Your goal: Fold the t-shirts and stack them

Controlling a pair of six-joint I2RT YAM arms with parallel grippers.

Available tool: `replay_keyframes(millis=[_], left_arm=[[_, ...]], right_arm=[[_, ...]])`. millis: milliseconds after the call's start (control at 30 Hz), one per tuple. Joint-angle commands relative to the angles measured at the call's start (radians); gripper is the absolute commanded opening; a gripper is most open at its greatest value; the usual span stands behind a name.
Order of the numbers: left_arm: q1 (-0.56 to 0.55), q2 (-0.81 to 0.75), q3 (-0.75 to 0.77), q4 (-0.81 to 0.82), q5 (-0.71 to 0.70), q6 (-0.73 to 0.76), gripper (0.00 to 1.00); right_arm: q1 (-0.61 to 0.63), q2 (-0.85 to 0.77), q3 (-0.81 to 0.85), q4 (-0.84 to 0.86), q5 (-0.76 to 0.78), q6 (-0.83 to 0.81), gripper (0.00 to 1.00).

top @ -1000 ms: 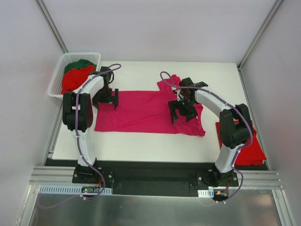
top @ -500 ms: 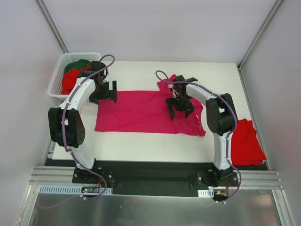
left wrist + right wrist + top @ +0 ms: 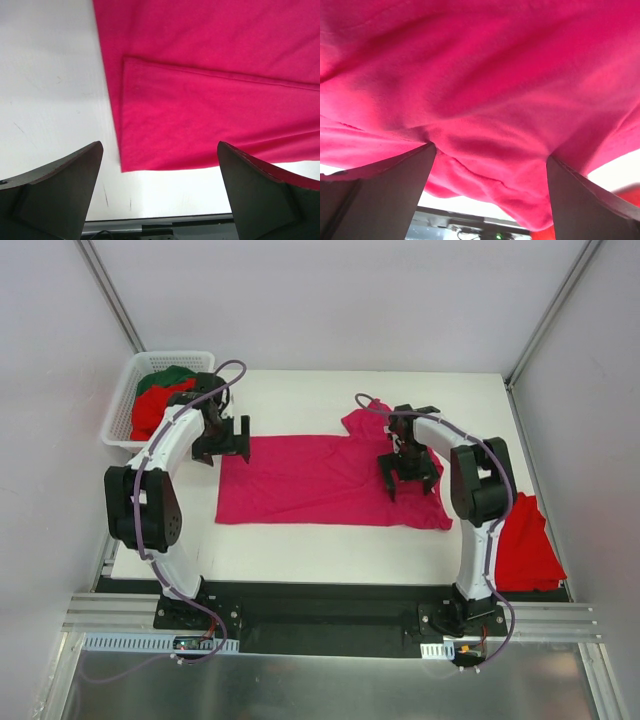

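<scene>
A magenta-pink t-shirt lies spread flat across the middle of the table, a sleeve bunched at its far right. My left gripper hangs open at the shirt's far-left edge. In the left wrist view its fingertips straddle a folded corner of the shirt. My right gripper stands open, low over the shirt's right part. Rumpled cloth fills the right wrist view between the open fingers. A bright red t-shirt lies at the table's right edge.
A white lattice basket stands at the far left corner. It holds a red shirt and a dark green one. The table's front edge and the black rail show beyond the left fingers.
The left gripper rose over the shirt's far-left edge. The right gripper moved right, and the magenta shirt slid a little to the right with it. Both stayed open.
</scene>
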Motion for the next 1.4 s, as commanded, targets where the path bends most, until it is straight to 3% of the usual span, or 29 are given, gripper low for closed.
replay_keyframes(millis=[0, 433, 567, 733, 1067, 1367], left_arm=[[0.000, 0.021, 0.019, -0.007, 0.038, 0.011, 0.99], [-0.001, 0.038, 0.018, -0.002, 0.064, 0.011, 0.99], [-0.006, 0.089, 0.028, -0.002, 0.009, 0.004, 0.99], [-0.009, 0.165, 0.065, -0.001, 0.056, 0.017, 0.99], [-0.046, 0.216, 0.062, -0.002, 0.009, 0.033, 0.63], [-0.053, 0.261, 0.051, -0.001, 0.001, 0.027, 0.60]], right_arm=[[-0.057, -0.081, -0.045, -0.038, 0.101, -0.023, 0.96], [-0.112, -0.084, -0.021, -0.055, 0.126, -0.031, 0.96], [-0.070, -0.136, 0.053, -0.123, 0.211, 0.009, 0.96], [-0.022, -0.221, 0.103, -0.153, 0.226, 0.044, 0.96], [-0.022, -0.327, 0.084, -0.144, 0.140, 0.076, 0.96], [-0.023, -0.336, 0.062, -0.133, 0.127, 0.067, 0.96]])
